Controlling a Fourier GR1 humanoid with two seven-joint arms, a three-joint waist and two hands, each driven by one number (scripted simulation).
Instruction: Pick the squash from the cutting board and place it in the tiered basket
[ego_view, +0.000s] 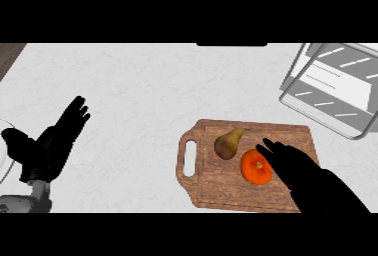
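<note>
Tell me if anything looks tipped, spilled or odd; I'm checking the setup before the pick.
Nothing stands out. The squash and a pear lie on the cutting board, apart from each other. The tiered basket stands at the upper right. The right hand is beside the squash; the left hand rests open at the left.

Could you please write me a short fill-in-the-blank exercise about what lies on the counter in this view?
1. The orange squash and the pear both lie on the wooden ____.
2. The hand beside the squash is the robot's ____ hand.
3. The tiered basket stands at the view's upper ____.
4. The left hand rests open, holding ____.

Missing words: cutting board; right; right; nothing
</note>
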